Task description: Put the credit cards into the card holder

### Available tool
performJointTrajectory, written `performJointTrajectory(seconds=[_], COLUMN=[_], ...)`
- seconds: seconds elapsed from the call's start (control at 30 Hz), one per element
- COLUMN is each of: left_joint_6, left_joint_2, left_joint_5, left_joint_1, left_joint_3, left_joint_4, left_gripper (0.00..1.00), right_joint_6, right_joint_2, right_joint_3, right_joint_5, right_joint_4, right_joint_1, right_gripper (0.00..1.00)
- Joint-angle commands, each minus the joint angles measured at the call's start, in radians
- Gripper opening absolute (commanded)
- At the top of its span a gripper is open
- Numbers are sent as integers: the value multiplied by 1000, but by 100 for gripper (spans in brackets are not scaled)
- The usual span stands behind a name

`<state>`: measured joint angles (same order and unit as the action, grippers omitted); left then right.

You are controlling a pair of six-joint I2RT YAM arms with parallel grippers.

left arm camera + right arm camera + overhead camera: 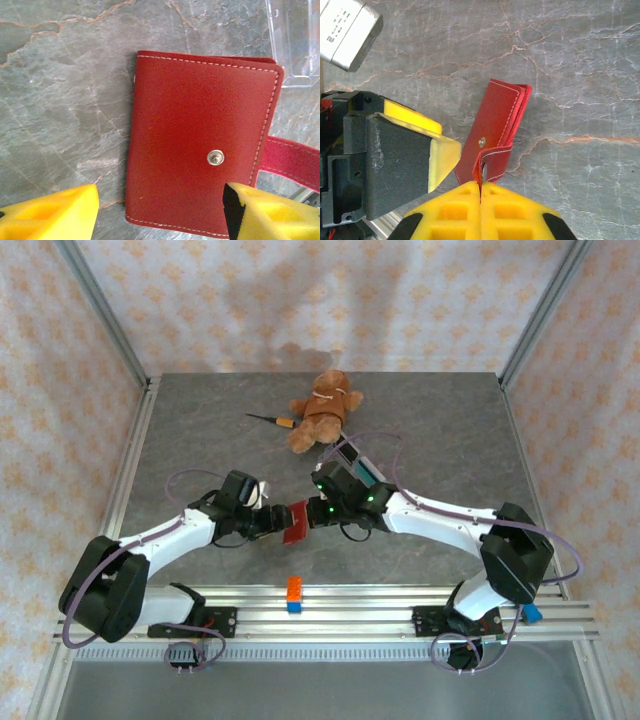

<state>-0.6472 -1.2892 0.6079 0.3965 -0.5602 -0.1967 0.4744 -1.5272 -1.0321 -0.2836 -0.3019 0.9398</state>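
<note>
The card holder [297, 524], dark red with white stitching and a metal snap [215, 157], is held folded above the grey table between the two arms. My right gripper [480, 187] is shut on its snap tab [496, 159], holding it by that end. My left gripper [160, 210] is open, with its yellow fingers [55, 212] on either side of the holder's near edge and apart from it. Behind the right wrist is a flat teal piece [362, 466], perhaps one of the credit cards. The arm hides most of it.
A clear acrylic stand [296, 42] is just beyond the holder. A brown teddy bear [322, 408] and a thin tool with an orange handle [272, 420] lie at the back. An orange-and-blue block [295, 594] rests on the front rail.
</note>
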Motion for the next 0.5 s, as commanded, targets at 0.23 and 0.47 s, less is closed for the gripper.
performJointTrajectory(seconds=[0.23, 0.47], left_joint_6=[-41, 31], left_joint_2=[-31, -52], left_joint_5=[127, 20], left_joint_1=[-10, -13], left_joint_3=[14, -17], left_joint_4=[185, 63], left_gripper=[79, 72], right_joint_6=[-7, -25], right_joint_2=[37, 32], right_joint_3=[-17, -31], right_joint_5=[-74, -75], right_joint_4=[76, 72], right_joint_1=[-1, 0], right_gripper=[0, 0])
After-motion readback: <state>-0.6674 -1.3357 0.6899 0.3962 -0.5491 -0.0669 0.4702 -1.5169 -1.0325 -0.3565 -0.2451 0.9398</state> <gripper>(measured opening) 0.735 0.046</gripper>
